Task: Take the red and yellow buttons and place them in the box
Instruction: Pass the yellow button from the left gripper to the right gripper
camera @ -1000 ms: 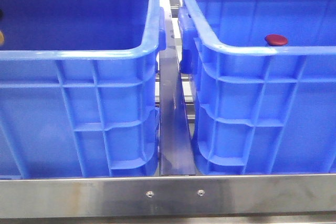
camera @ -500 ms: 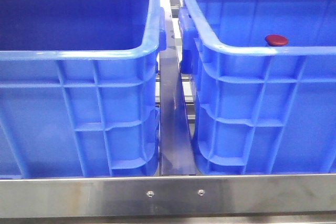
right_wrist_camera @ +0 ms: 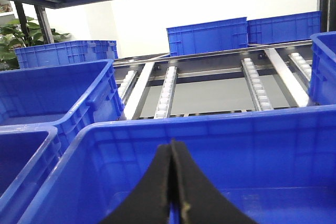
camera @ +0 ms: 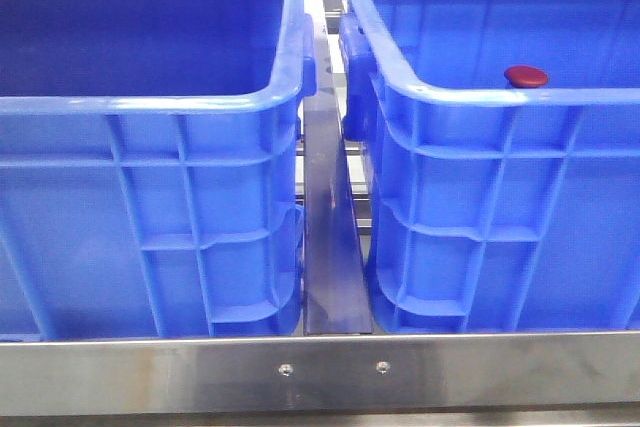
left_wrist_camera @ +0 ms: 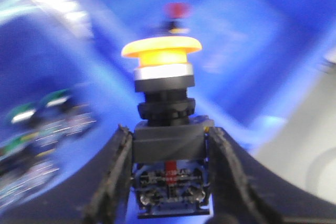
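Left gripper (left_wrist_camera: 169,179) clamps your yellow dome-capped push button (left_wrist_camera: 161,52) by its dark base; right gripper (right_wrist_camera: 171,203) is closed on nothing. Dark red round button (camera: 526,75) sits in the right blue plastic crate (camera: 500,147).

Steel roller rack (camera: 330,372): left blue crate (camera: 150,207) at 9 o'clock, right blue crate (camera: 500,207) at 3 o'clock, apart.

Two crates sit side by side, the left crate (camera: 150,147) at 9 o'clock and the right crate (camera: 500,197) at 3 o'clock. A metal rail (camera: 330,247) runs between them. A red button (camera: 526,76) sits in the right crate.
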